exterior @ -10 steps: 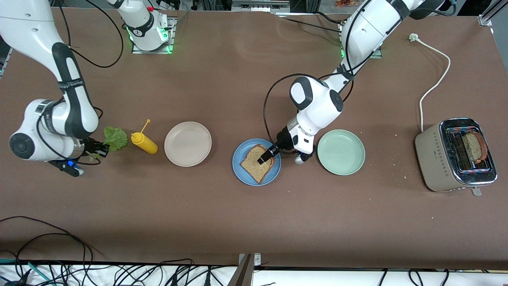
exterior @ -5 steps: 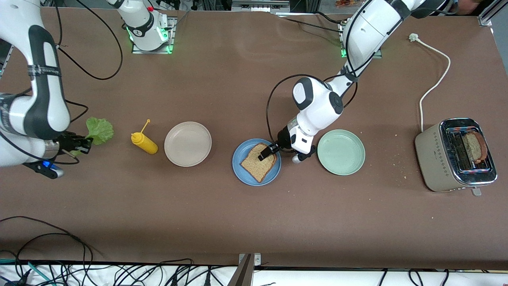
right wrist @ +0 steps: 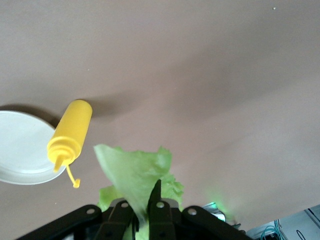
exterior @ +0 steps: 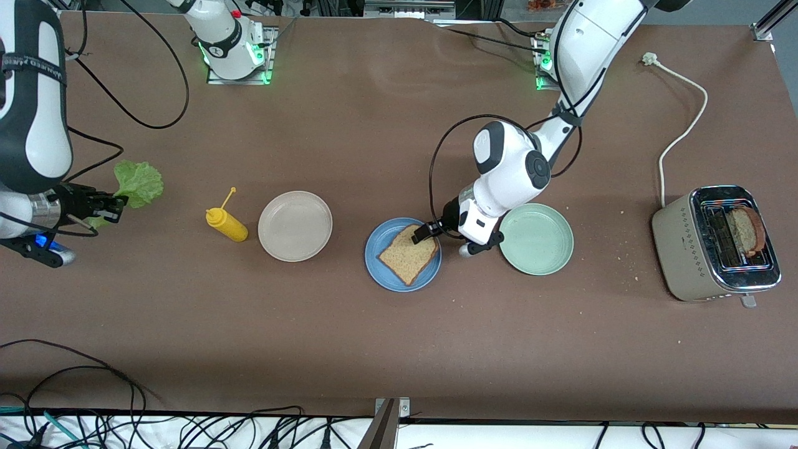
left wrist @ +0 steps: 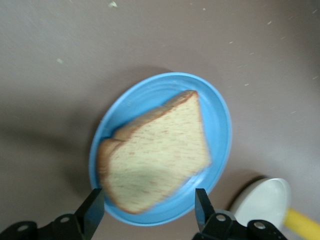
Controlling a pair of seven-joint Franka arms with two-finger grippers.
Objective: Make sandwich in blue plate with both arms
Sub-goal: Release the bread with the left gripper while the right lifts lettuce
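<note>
The brown table is big. The part nearest the front camera is bare, from one end to the other. Black cables hang along that near edge.

The left arm reaches down from its base to the middle of the table. The right arm stands up high at its own end of the table, close to that edge.

The toaster sits at the left arm's end. One slice of toast stands in its slot. Its white cord runs toward the robots' bases.

Three plates lie in a row. The beige plate has nothing in it. The pale green plate has nothing in it either. The blue plate lies between them, nearer the beige one. One slice of brown bread lies flat in it, with nothing on top.

The yellow squeeze bottle lies on its side near the beige plate, toward the right arm's end.

The left gripper hangs over the blue plate's rim, by the corner of the bread. Its fingers are spread apart and hold nothing.

The right gripper is up in the air over the bare table at its own end. It pinches the lettuce leaf tight by one edge, and the leaf sticks out past the fingers.
</note>
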